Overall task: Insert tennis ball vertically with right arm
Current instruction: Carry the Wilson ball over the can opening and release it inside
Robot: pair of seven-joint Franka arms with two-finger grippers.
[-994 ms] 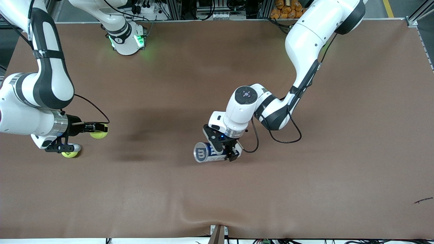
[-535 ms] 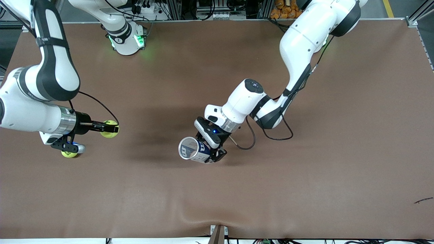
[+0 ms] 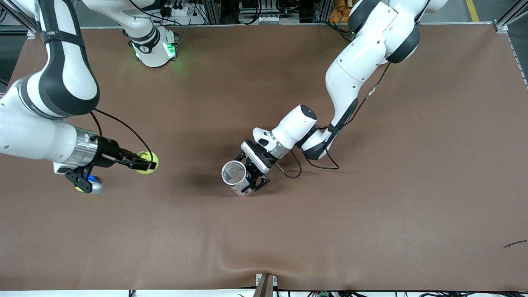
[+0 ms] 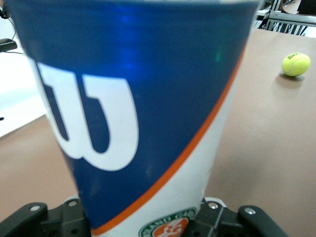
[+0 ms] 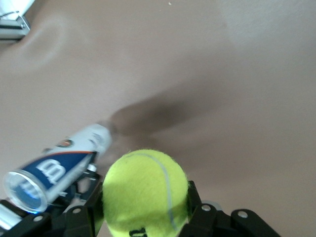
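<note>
My right gripper [image 3: 145, 163] is shut on a yellow-green tennis ball [image 3: 146, 159], high over the table toward the right arm's end. In the right wrist view the ball [image 5: 145, 192] fills the space between the black fingers [image 5: 79, 217]. My left gripper [image 3: 249, 180] is shut on a blue and white tennis can [image 3: 236, 175] over the table's middle. The can is tilted so that its open mouth [image 3: 232, 172] faces up. In the left wrist view the can [image 4: 148, 113] blocks most of the picture. From the right wrist the can [image 5: 54, 170] shows slanted, mouth toward the camera.
A second tennis ball [image 3: 78, 189] lies on the table under the right wrist; the left wrist view shows this ball [image 4: 296, 64] too. The brown cloth [image 3: 371, 206] has a ridge at its front edge [image 3: 266, 275]. The right arm's base [image 3: 154, 49] stands at the back.
The right gripper has carried the tennis ball toward the table's middle. The left gripper has swung the can from lying sideways to mouth-up and shifted it a little toward the right arm's end.
</note>
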